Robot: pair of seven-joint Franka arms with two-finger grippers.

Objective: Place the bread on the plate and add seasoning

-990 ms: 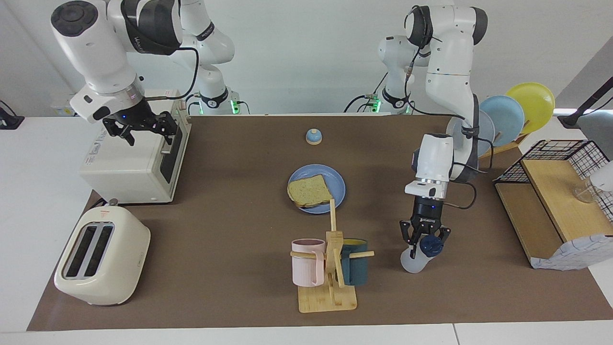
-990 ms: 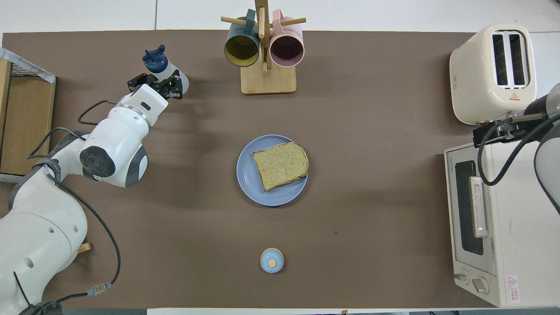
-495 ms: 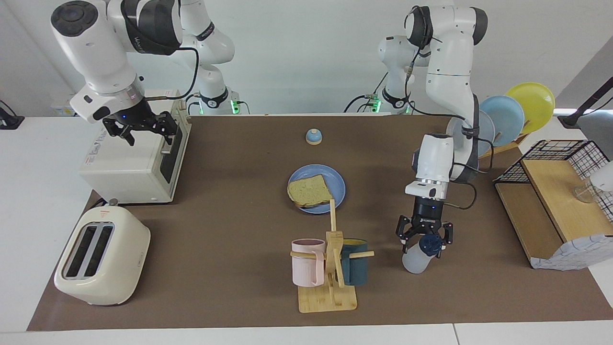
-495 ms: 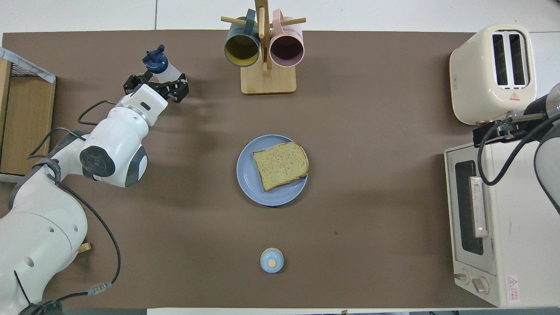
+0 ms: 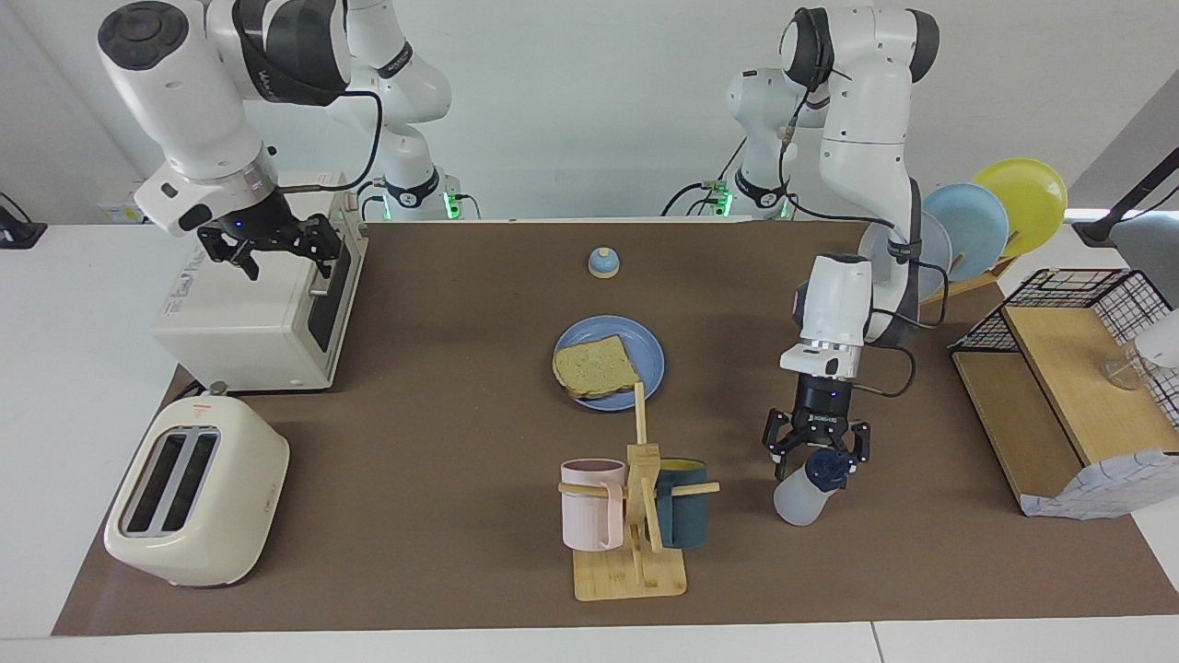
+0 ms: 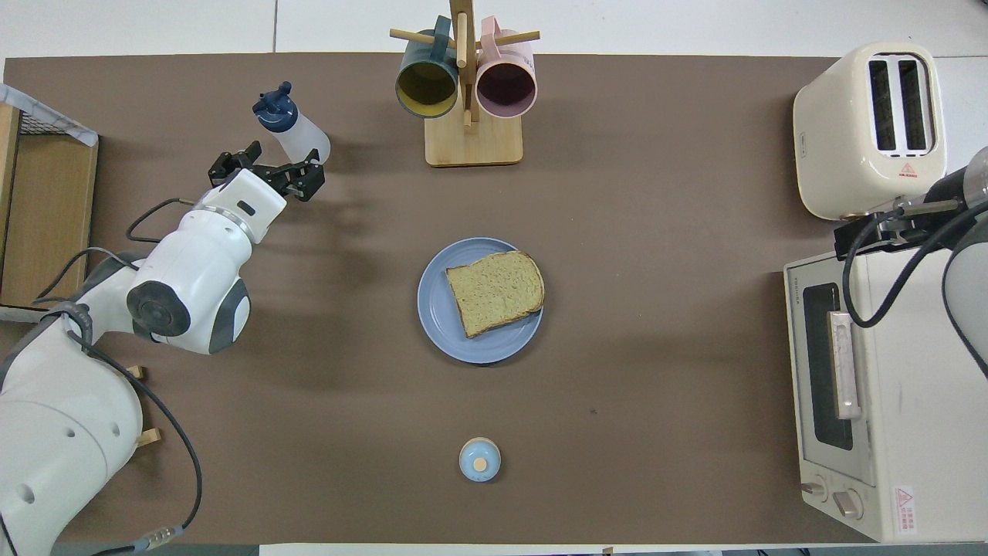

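The bread [image 5: 596,366] lies on the blue plate [image 5: 650,354] at the table's middle; the bread [image 6: 494,292] and the plate [image 6: 438,310] also show in the overhead view. The seasoning bottle [image 5: 804,493] stands free on the table toward the left arm's end, farther from the robots than the plate, and shows in the overhead view [image 6: 295,131]. My left gripper [image 5: 815,447] is open and empty just beside the bottle, on the robots' side [image 6: 266,171]. My right gripper [image 5: 268,250] is open and waits over the toaster oven.
A wooden mug rack [image 5: 636,520] with two mugs stands beside the bottle. A small bell [image 5: 603,263] sits nearer the robots. The toaster [image 5: 193,493] and toaster oven [image 5: 258,318] stand at the right arm's end. A plate rack [image 5: 976,226] and wooden shelf [image 5: 1059,396] stand at the left arm's end.
My left gripper opened, let go of the seasoning bottle and drew back toward the robots. The bottle stays on the table. The right arm has not moved.
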